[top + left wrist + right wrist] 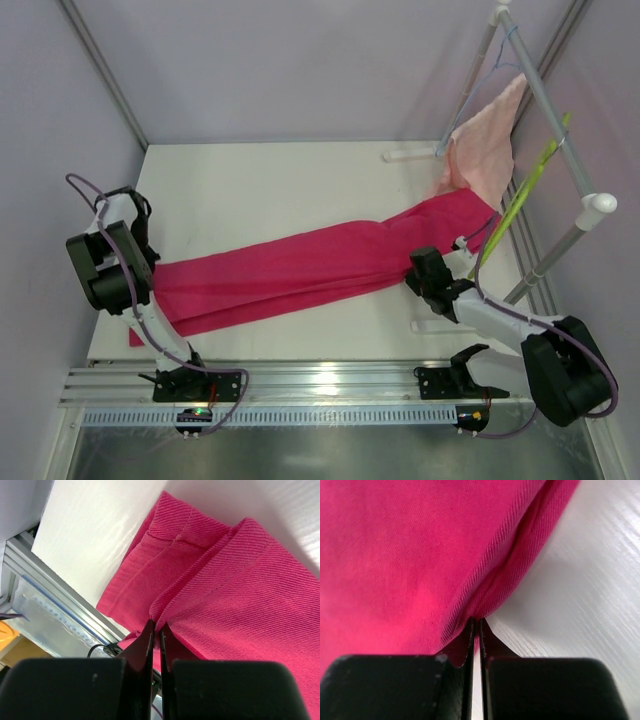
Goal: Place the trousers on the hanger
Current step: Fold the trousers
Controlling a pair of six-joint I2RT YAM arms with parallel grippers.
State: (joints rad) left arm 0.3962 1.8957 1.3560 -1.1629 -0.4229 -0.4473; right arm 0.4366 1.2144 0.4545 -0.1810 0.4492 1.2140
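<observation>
From the overhead view I see the trousers (pixel 300 270) stretched in a long diagonal band across the white table (pixel 280 190). They run from the near left corner up toward the far right.

The left gripper (pixel 156 625) sits at the near-left end of the cloth. In its wrist view the two black fingers are pressed together, with a raised ridge of the magenta twill nipped between their tips. A stitched hem lies just beyond them. The table's near edge and the aluminium rail show past the cloth.

The right gripper (pixel 475 621) is on the near edge of the band, toward its far-right end. Its fingers are also squeezed together, pinching a folded edge of the cloth. That edge rises off the table to the tips, with bare white tabletop to one side.

The hanger (pixel 520 200) hangs tilted from the grey rack rail (pixel 555 110) at the right side of the table. Its lower end comes down close behind the right gripper (pixel 418 268). The far-right end of the trousers lies near the hanger's lower half, but I cannot tell whether they touch. A pale pink towel (pixel 485 145) is draped from the same rail, with its bottom edge just above that end of the trousers. A light-blue wire hanger (pixel 490 60) hangs further back.
</observation>
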